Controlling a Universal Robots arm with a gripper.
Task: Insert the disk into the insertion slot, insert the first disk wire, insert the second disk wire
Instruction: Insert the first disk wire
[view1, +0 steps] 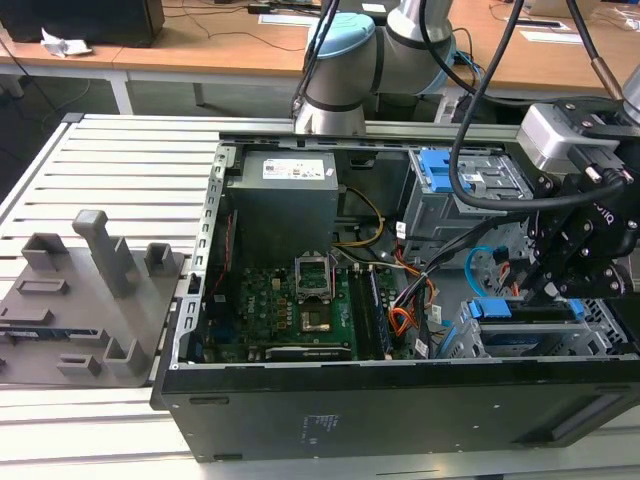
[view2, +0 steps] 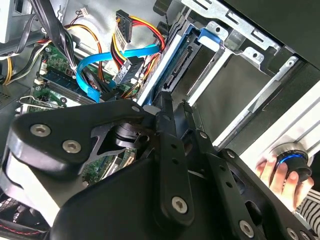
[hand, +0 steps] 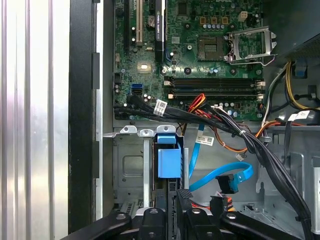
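— Where are you?
— My gripper (view1: 549, 290) hangs over the open computer case (view1: 400, 400), at the exterior view's right, just above the disk (view1: 525, 308) in the insertion slot (view1: 604, 328).
— And left?
— A grey fixture (view1: 90, 300) sits on the tabletop (view1: 130, 160).

Open computer case (view1: 400, 410) on slatted table (view1: 130, 160); green motherboard (view1: 260, 300) inside; grey fixture (view1: 100, 310) beside case.

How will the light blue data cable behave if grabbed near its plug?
Likely floppy: the light blue data cable is thin, flat and lies in a loose loop. Probably light, so it should bend rather than push back. Its dark plug looks unconnected, so it may swing or twist when lifted.
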